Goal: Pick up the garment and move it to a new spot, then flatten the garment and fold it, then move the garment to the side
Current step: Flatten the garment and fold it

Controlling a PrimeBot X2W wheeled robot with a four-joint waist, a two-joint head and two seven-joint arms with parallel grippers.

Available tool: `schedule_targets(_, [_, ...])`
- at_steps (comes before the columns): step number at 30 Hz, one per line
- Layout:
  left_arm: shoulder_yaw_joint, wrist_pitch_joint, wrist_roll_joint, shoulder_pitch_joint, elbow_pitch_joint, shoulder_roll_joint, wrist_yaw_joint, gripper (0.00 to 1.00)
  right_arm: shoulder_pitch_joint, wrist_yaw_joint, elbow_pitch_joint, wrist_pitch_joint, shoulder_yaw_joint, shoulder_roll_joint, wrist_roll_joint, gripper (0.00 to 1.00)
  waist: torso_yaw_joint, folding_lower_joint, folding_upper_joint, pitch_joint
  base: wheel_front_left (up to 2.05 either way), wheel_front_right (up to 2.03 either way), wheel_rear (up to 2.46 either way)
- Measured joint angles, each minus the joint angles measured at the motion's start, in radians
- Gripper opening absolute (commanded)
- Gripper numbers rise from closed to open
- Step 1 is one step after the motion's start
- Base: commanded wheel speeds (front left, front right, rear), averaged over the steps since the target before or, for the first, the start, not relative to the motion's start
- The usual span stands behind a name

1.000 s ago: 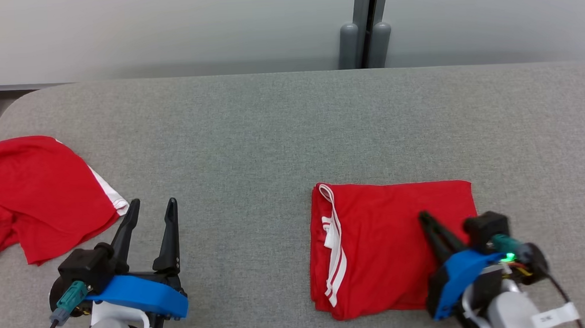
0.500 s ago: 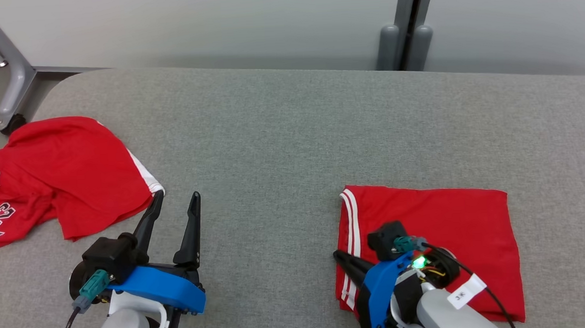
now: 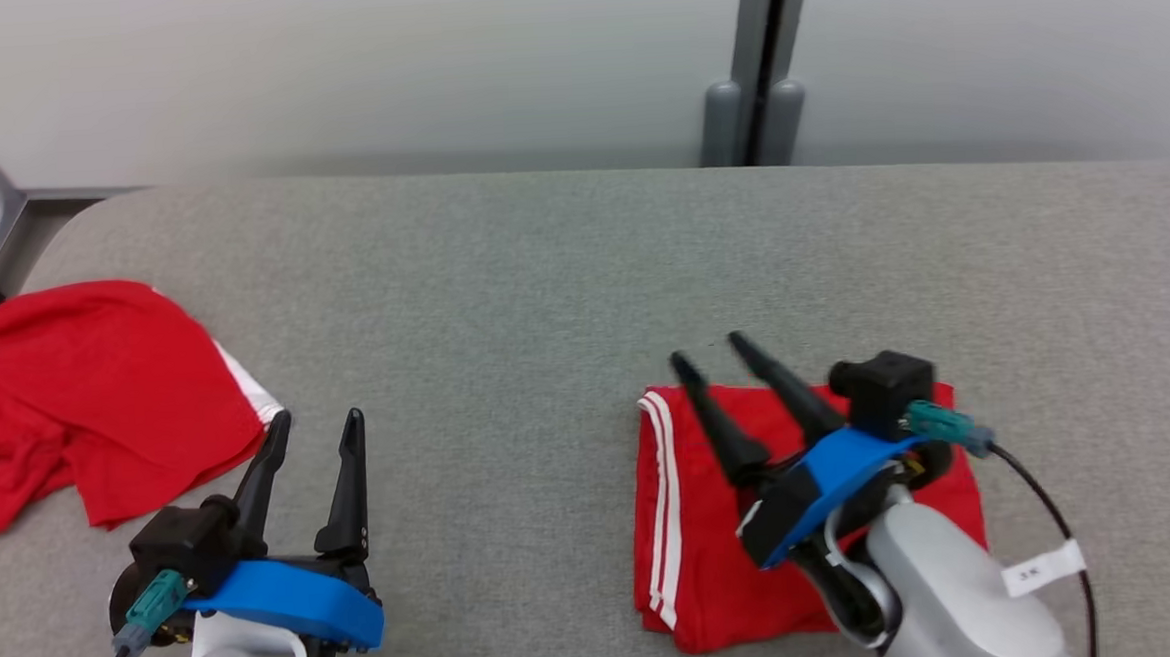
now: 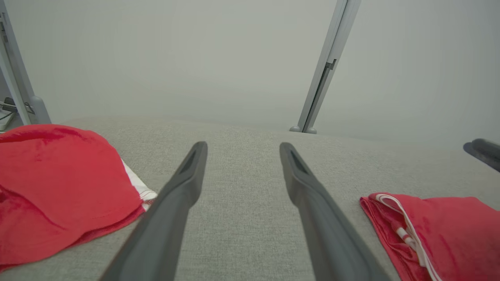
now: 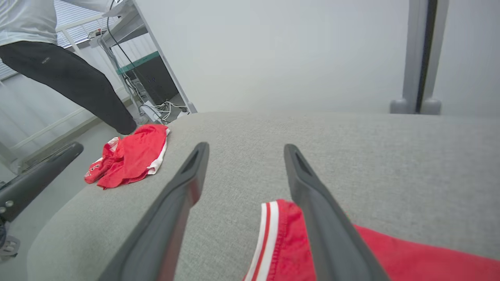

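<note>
Beneath our right claw, just sprung wide like our left claw, lay the folded red white-striped cloth garment, released and seemingly placed.

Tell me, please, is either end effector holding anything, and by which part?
Nothing is held: left end effector and right end effector are open, the right over the folded garment.

Folded red garment on grey table, wide-spread right pincer above it, left pincer equally wide
</note>
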Motion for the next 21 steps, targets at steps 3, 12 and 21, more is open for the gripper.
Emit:
schedule_targets(3, [0.018, 0.0, -0.003, 0.021, -0.008, 0.0, 0.011, 1.0, 0.039, 0.0, -0.036, -0.021, -0.131, -0.005, -0.121, 1.0, -0.027, 0.0, 0.0, -0.017, 0.0, 0.0, 0.0])
schedule_targets(12, [0.066, 0.0, 0.005, 0.078, -0.04, -0.001, 0.025, 1.0, 0.267, 0.0, -0.281, 0.057, -0.473, -0.021, -0.352, 1.0, -0.093, 0.0, 0.0, -0.053, 0.0, 0.0, 0.0])
schedule_targets(21, [0.098, 0.0, 0.024, 0.134, -0.038, -0.003, 0.034, 1.0, 0.418, 0.0, -0.408, 0.112, -0.522, -0.012, -0.387, 1.0, -0.126, -0.0001, 0.0, -0.1, 0.0, 0.0, 0.0])
